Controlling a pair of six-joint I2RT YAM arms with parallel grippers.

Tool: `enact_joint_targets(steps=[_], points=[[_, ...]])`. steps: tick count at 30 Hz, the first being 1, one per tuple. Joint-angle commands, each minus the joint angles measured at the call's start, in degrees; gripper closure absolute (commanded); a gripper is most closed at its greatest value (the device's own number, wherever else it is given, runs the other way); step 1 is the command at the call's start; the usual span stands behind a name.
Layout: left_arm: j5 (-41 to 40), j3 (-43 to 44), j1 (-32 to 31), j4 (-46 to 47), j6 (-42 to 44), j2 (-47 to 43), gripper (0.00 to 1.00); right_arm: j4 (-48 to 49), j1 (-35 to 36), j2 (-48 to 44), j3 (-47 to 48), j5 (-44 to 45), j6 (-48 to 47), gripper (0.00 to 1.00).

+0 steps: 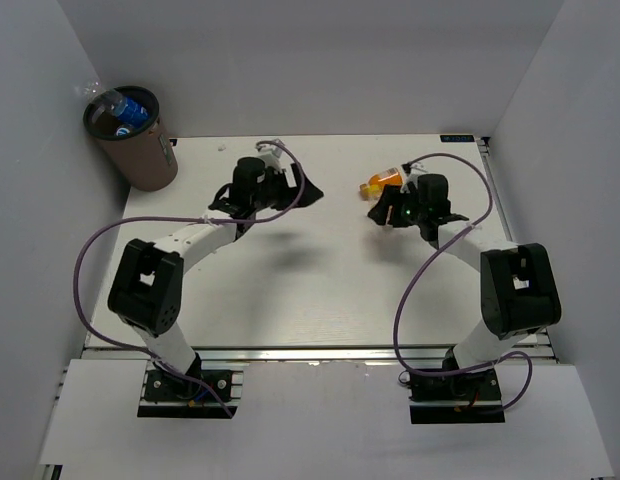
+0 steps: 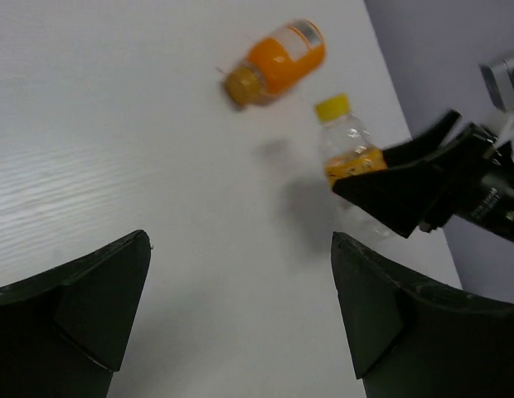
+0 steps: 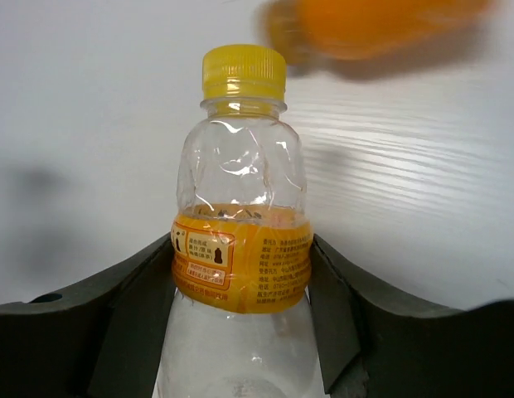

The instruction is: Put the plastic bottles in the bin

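**Gripping the yellow-capped bottle, with the bin across the table**

Clamping from both sides, the right gripper [image 3: 242, 257] has its fingers pressed against the orange label band of the yellow-capped bottle [image 3: 240, 166]. The bottle's long axis runs crosswise to the gripper, with the cap sticking out on one side of the fingers and the base on the other. Whether it rests on the table [image 1: 320, 290] or is already a little off it, I cannot tell from these views.

The left gripper [image 2: 239, 249] is spread wide with nothing between its fingers, hovering over bare table near the middle.

The bin [image 1: 150, 160] stands upright in the far left corner. It is well apart from the held bottle, which sits on the far right side. The carry therefore has to go leftward across the table and slightly further back. The left arm is nearer the bin, but the right arm has the bottle.

Counted outside the bin are two bottles: the held one and one orange bottle [image 2: 278, 60] lying on its side just beyond it. Inside the one bin a blue-labelled bottle shows, with some clear plastic at the rim, probably another bottle. Anything deeper is hidden.
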Motion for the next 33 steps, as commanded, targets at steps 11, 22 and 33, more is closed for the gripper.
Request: enact_joint_targets(steps=[11,22,33], points=[[16.71,-1.79,-6.22,21.50,-14.87,7.52,0.02,17.00,4.05,-1.10,-3.22,-47.58,-11.50,0.50],[14.69,-2.24,-7.01,19.41,-14.09,6.30,0.75,17.09,4.50,-3.21,-3.31,-45.57,-11.41,0.46],[5.46,2.14,-5.79,8.43,-5.14,0.06,1.00,18.05,4.06,-3.65,2.31,-45.38,-7.11,0.10]])
